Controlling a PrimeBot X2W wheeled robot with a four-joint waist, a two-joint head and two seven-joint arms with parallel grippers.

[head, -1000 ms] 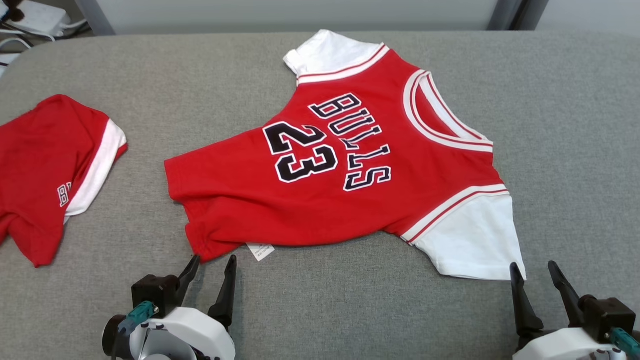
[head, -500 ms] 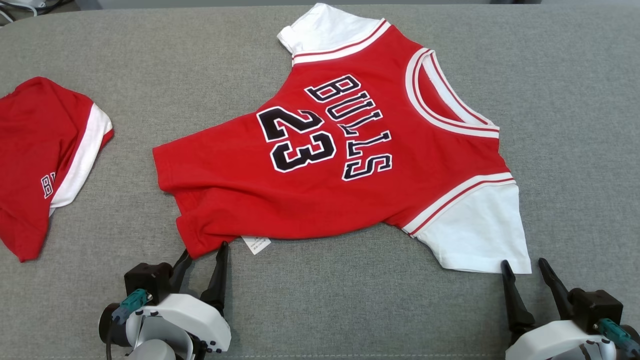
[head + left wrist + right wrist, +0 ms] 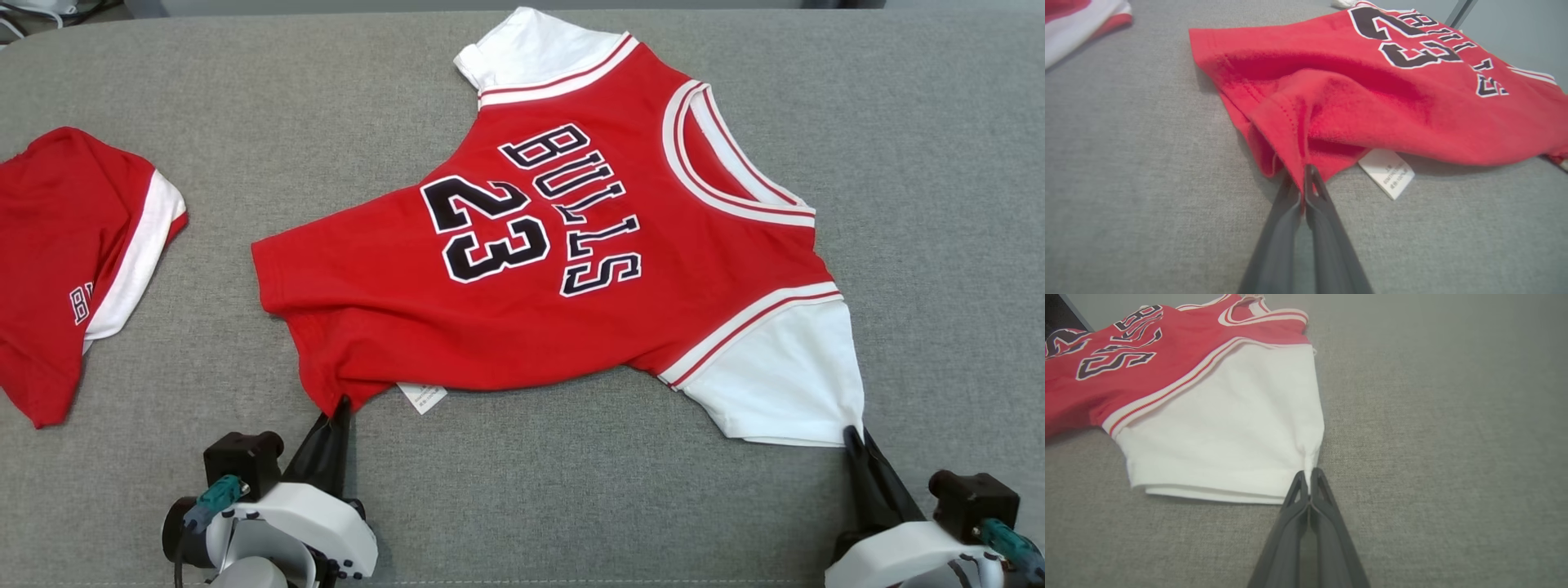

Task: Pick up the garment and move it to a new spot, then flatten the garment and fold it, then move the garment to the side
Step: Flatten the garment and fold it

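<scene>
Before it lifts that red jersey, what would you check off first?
1. Left gripper shut on the hem corner of the jersey: ok.
2. Right gripper shut on the white sleeve corner: ok.
3. Enough cloth pinched to hold through a lift: cannot tell; only the tips bite.
4. Jersey apart from the second red garment at the left: ok.
5. Jersey lying flat: not ok; the hem is bunched by the left gripper.
</scene>
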